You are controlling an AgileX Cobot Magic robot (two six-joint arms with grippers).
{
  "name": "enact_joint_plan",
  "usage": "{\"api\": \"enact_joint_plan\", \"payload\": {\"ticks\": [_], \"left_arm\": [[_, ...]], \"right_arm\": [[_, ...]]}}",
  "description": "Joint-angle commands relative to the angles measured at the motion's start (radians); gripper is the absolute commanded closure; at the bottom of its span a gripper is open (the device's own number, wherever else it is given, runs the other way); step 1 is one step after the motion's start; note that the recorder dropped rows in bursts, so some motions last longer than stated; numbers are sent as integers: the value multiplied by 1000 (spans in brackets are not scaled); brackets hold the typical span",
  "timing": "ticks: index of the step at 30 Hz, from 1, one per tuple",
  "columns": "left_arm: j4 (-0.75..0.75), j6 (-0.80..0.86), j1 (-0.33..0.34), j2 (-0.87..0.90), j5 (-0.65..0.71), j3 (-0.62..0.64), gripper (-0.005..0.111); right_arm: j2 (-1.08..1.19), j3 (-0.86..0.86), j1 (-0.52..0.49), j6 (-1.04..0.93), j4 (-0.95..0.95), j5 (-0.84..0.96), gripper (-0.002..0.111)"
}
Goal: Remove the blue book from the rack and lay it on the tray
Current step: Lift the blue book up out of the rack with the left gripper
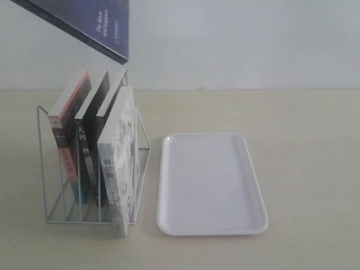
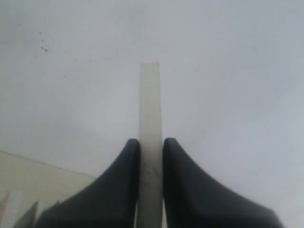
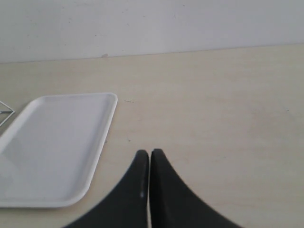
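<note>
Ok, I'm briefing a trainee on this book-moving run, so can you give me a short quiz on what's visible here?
1. True or false: the dark-blue paperback book lies on the plain white rounded-rectangle plastic tray.
2. Is the right hand open or shut?
3. Which hand grips the book by its pale page edge? A) left hand B) right hand C) neither

Key:
1. False: the book is held tilted in the air, and the tray is bare.
2. Shut, with nothing between its fingers.
3. A
</note>
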Motion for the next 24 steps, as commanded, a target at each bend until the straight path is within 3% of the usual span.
{"api": "enact_joint_plan", "payload": {"ticks": [1, 5, 15, 24], "left_arm": [[-6, -174, 2, -17, -294, 111, 98], [-6, -182, 2, -6, -383, 187, 102], [24, -165, -2, 35, -403, 226, 102], [24, -163, -76, 79, -440, 226, 102]], "right_arm": [[-5, -1, -3, 0, -4, -6, 108], [-5, -1, -3, 0, -4, -6, 108], [-5, -1, -3, 0, -4, -6, 108], [-5, -1, -3, 0, -4, -6, 108]]}}
